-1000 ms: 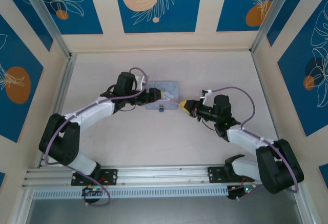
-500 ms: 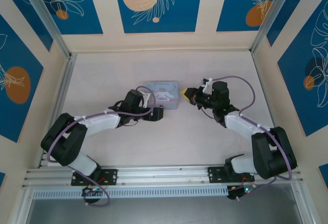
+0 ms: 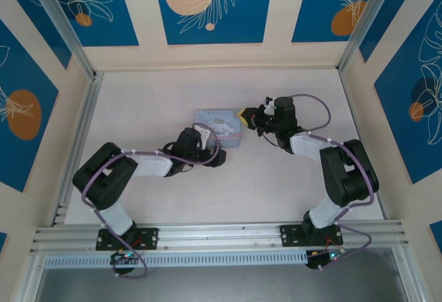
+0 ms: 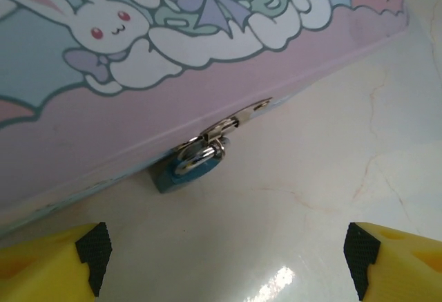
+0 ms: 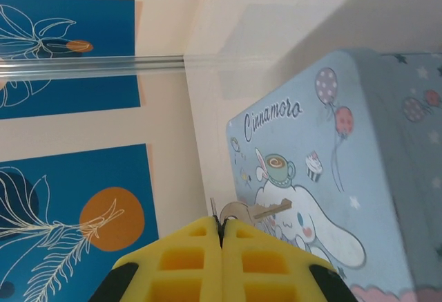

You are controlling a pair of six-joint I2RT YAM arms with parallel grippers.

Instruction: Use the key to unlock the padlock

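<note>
The padlock (image 4: 188, 168), a small blue block with a silver shackle, hangs from the hasp (image 4: 243, 113) on the front of the tin box (image 4: 103, 53). My left gripper (image 4: 224, 266) stands open just in front of it, its yellow fingertips (image 4: 52, 260) wide apart and touching nothing. From above, the left gripper (image 3: 214, 155) sits at the box's near edge. My right gripper (image 5: 221, 236) is shut on the key (image 5: 254, 211), whose blade sticks out over the box lid. It hovers at the box's far right corner (image 3: 244, 116).
The pale blue box (image 3: 219, 125) lies mid-table with bare tabletop (image 3: 152, 101) around it. Blue patterned walls (image 3: 207, 5) and aluminium rails (image 3: 83, 122) enclose the space. Both arms reach in from the near edge.
My left gripper has come down beside the box's near side and opened wider. The right gripper has carried the key from the padlock's side up to the box's far right corner.
</note>
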